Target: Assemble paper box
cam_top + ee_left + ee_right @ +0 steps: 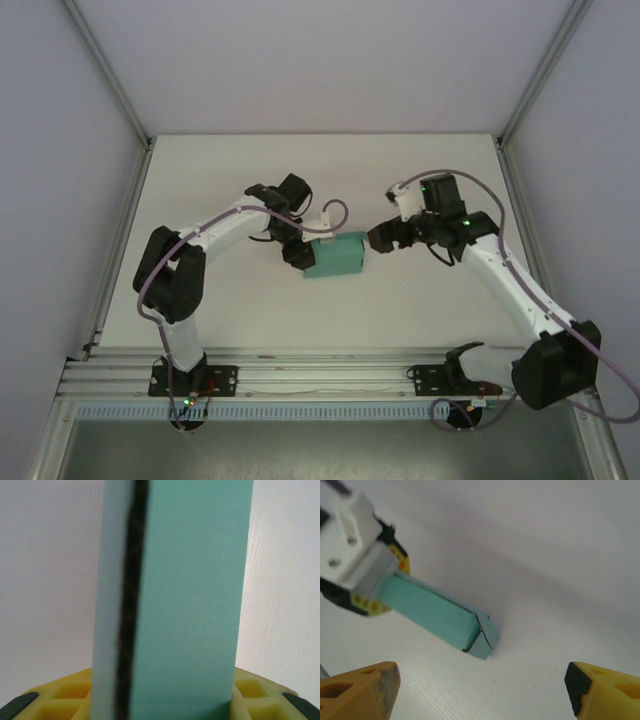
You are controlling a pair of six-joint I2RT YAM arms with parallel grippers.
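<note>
Soft, even light; paper box [190, 605] blurred.

The left hand [385, 582], at ten o'clock, grips one end of the teal paper box [435, 615] over the white bench [545, 605]; the right hand [480, 692] gapes wide at six o'clock.

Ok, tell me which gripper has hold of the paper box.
The left gripper: its fingers are shut on one end of the paper box. The right gripper sits open off the box's other end, holding nothing.
</note>
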